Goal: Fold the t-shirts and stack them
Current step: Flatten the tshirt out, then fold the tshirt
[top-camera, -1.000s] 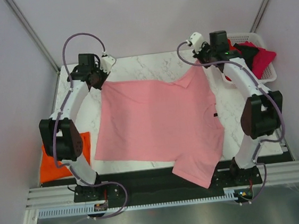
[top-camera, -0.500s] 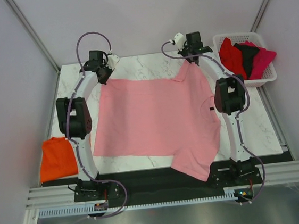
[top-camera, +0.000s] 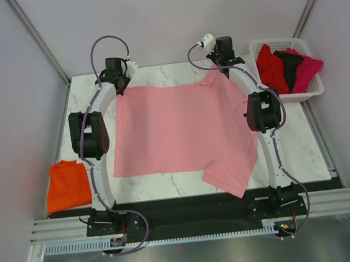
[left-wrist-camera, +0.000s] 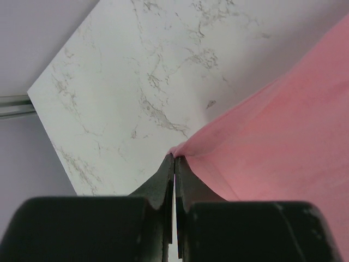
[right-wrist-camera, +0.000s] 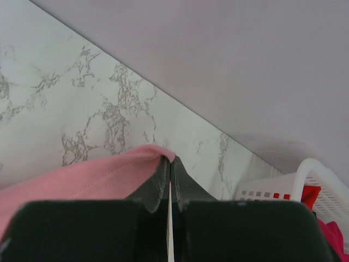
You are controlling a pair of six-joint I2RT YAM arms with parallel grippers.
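Note:
A light pink t-shirt (top-camera: 181, 127) lies spread on the marble table (top-camera: 296, 149), one sleeve hanging over the near edge. My left gripper (top-camera: 120, 86) is shut on its far left corner, seen in the left wrist view (left-wrist-camera: 175, 157) with pink cloth (left-wrist-camera: 272, 142) pinched at the tips. My right gripper (top-camera: 220, 70) is shut on the far right corner, seen in the right wrist view (right-wrist-camera: 170, 160) with the pink hem (right-wrist-camera: 98, 174) at the tips. Both arms reach far back. A folded orange t-shirt (top-camera: 68, 185) lies at the left edge.
A white basket (top-camera: 311, 88) at the far right holds red (top-camera: 271, 64), black (top-camera: 290, 64) and magenta (top-camera: 308, 67) shirts; its rim shows in the right wrist view (right-wrist-camera: 313, 177). Grey walls stand close behind the table.
Both grippers have moved farther back with the shirt's far corners, and the arms have stretched out. The pink shirt has slid away from the near edge and pulled flatter.

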